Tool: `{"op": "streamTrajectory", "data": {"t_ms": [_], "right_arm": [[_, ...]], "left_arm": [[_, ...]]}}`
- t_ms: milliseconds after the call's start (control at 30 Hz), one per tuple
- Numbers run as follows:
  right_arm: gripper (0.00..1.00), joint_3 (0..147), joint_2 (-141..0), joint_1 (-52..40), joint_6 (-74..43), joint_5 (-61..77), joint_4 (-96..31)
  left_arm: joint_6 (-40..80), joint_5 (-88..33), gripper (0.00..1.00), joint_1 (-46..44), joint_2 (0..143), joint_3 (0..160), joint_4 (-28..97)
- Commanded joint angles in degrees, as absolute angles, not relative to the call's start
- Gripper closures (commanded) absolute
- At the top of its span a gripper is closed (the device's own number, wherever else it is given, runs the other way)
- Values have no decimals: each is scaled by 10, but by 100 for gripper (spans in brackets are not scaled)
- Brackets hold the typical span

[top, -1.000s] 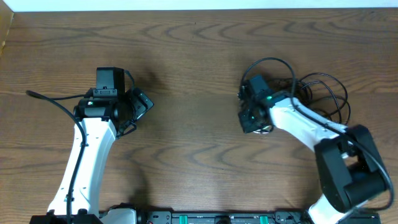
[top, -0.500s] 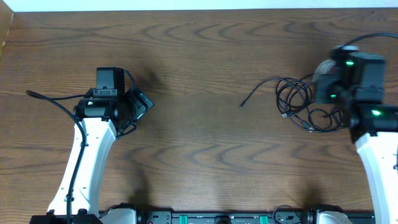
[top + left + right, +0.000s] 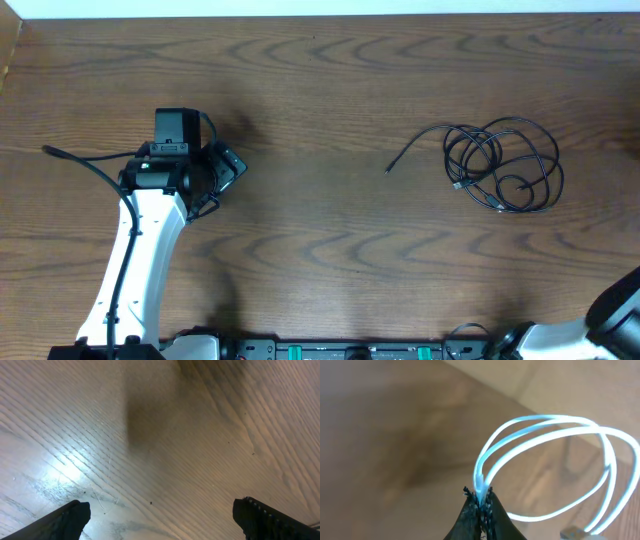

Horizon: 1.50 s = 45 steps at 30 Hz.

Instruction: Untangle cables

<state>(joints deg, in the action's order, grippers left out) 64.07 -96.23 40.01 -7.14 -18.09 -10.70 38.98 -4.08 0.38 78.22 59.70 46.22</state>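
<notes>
At nine o'clock the left gripper (image 3: 162, 515) hangs wide open and empty, the black cables (image 3: 500, 165) lie looped together at three o'clock, and the right gripper (image 3: 479, 497) pinches the white cable (image 3: 545, 425), seemingly freed, so only the black ones look left to part.

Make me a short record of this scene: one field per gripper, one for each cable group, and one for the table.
left gripper: open, holding nothing, over bare wood
right gripper: shut on the white cable
white cable: looped, pinched at the fingertips, loops extending away from the gripper
black cables: tangled loops lying on the table's right side, one end trailing left, no gripper touching them
table: brown wood grain
</notes>
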Motion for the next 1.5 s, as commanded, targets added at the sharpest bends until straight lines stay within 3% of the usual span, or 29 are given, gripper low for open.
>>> {"op": "streamTrajectory", "data": {"t_ms": [0, 133, 167, 200, 267, 333, 500, 667, 800, 933, 1167, 1467], "right_arm": [[99, 644, -1019, 457, -39, -137, -88], [96, 644, -1069, 502, -27, -88, -69], [87, 644, -1080, 513, -34, -69, -67], [70, 644, -1087, 520, -53, -53, -68], [46, 644, -1089, 526, -89, -54, -73], [31, 645, -1089, 530, -142, -57, -87], [24, 646, -1089, 533, -241, -57, -157], [1, 660, -1089, 533, -244, -67, -208], [1, 711, -1089, 533, -245, -96, -283], [1, 780, -1089, 533, -325, -62, -387], [1, 813, -1098, 564, -437, 101, -478], [1, 813, -1154, 605, -425, 253, -524]], "left_arm": [[390, -31, 2, 7, 778, 602, 465], [390, -31, 2, 7, 778, 602, 465], [390, -31, 2, 7, 778, 602, 464], [390, -31, 2, 7, 778, 602, 465], [390, -31, 2, 7, 778, 602, 464], [390, -31, 2, 7, 778, 602, 465], [390, -31, 2, 7, 778, 602, 465], [390, -31, 2, 7, 778, 602, 464], [390, -31, 2, 7, 778, 602, 464], [390, -31, 2, 7, 778, 602, 465], [390, -31, 2, 7, 778, 602, 465], [390, -31, 2, 7, 778, 602, 464]]}}
